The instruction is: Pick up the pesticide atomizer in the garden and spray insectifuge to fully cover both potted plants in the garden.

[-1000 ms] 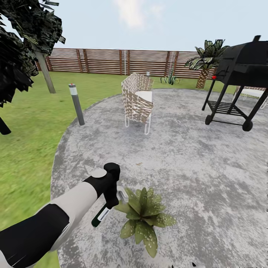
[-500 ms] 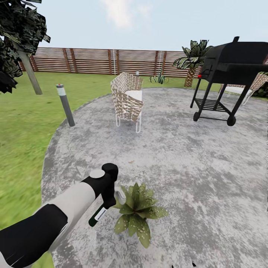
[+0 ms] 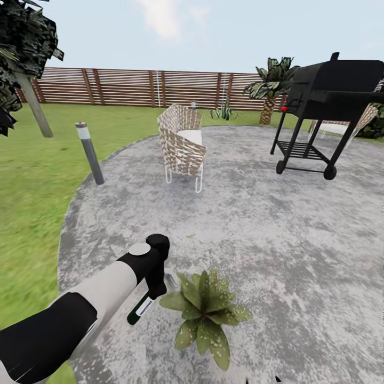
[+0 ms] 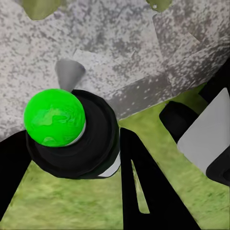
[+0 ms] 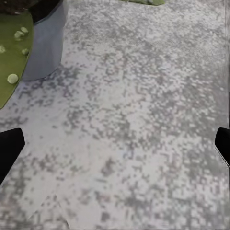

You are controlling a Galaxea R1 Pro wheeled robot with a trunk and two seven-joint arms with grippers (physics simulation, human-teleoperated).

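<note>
- The left tool [image 3: 154,285] holds the pesticide atomizer [image 3: 140,310], clamped on the bottle's upper part; the dark green body with its white label band hangs down and slants away from the speckled potted plant [image 3: 205,314], while the pale spray head [image 3: 172,279] points toward it
- The atomizer sits just beside that plant, over the grey patio [image 3: 277,229] near its grassy edge
- In the left wrist view the bottle [image 4: 72,139] shows end-on between the dark fingers [image 4: 143,191], with a bright green ball over its top
- Judged from its slim shape, the bottle is light, stiff and smooth-sided, so it could twist or slide in the grip; the neck under the trigger head is the safest place to hold, since the head acts as a stop
- The trigger part looks thin and is the piece most likely to suffer from a hard squeeze
- The plant's leaves look soft and would bend at a touch, so the nozzle is better kept clear of them
- The right tool [image 5: 115,143] shows only its two dark tips at opposite edges of its wrist view, spread wide over bare paving, with a grey pot [image 5: 45,40] near it
</note>
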